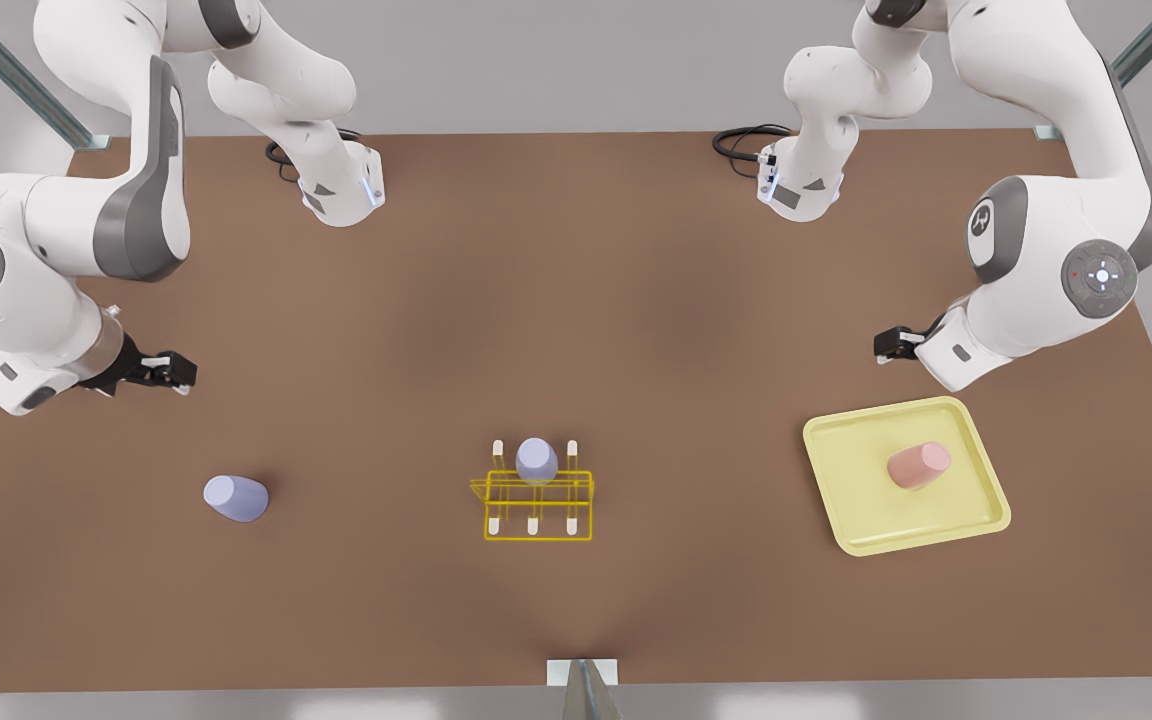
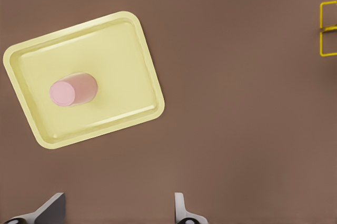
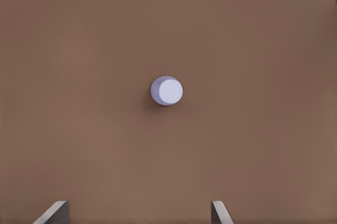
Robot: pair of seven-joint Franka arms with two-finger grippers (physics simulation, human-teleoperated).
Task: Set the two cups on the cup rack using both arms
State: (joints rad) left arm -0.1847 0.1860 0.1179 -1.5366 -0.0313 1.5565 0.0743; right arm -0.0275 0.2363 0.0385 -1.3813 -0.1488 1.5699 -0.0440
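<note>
Above the table [image 1: 576,300], your left gripper [image 2: 118,211] and right gripper [image 3: 138,212] hover with jaws wide; at 12 o'clock on the cup rack [image 1: 536,505] a lavender cup [image 1: 536,460] crowds pegs you need.

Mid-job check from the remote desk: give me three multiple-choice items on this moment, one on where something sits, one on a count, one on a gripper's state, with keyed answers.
1. Where is the pale pink tapered cup?
A. on the yellow wire rack
B. on the pale yellow square tray
C. on the bare brown table

2. How many pale lavender cups are there?
A. one
B. two
C. three

3. How does the left gripper stand?
A. shut on the pink cup
B. shut on nothing
C. open, holding nothing

Answers:
1 B: the pink cup sits inside the tray.
2 B: one lavender cup stands on the table, another on the wire rack.
3 C: the left gripper hangs above the table with fingers spread; the right gripper is likewise open.
</note>
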